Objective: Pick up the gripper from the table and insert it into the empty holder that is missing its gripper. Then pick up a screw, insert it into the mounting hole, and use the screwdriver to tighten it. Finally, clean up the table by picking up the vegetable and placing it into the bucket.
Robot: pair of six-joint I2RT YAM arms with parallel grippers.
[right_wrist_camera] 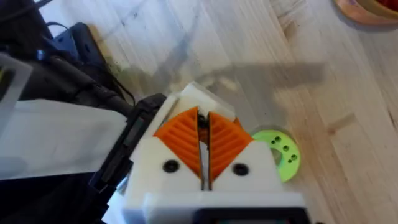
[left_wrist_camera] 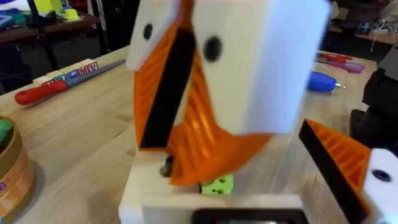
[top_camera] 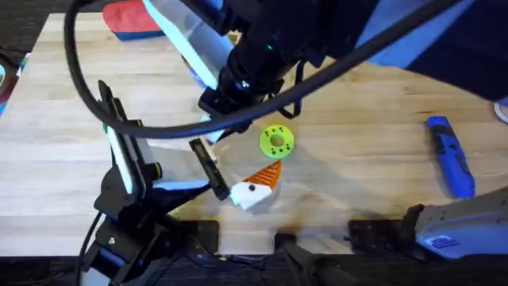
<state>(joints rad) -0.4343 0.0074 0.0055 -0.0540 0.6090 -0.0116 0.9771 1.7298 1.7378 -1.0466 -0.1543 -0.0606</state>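
Pads (right_wrist_camera: 180,134) of the right gripper (right_wrist_camera: 204,118) press together with a thin seam between them, just beside the lime-green ring (right_wrist_camera: 280,154). The left gripper (top_camera: 238,167) sits close to the ring too (both orange-padded fingers show, spread well apart). The screwdriver (top_camera: 450,155) lies on the table (top_camera: 357,111), well apart from the ring.

A pale wooden desk (top_camera: 373,111) with visible grain and plank seams fills the scene, dark floor showing beyond its far left corner, while behind its far edge in the left wrist view stand dim cluttered tables (left_wrist_camera: 37,25) and black furniture in a shadowed room.
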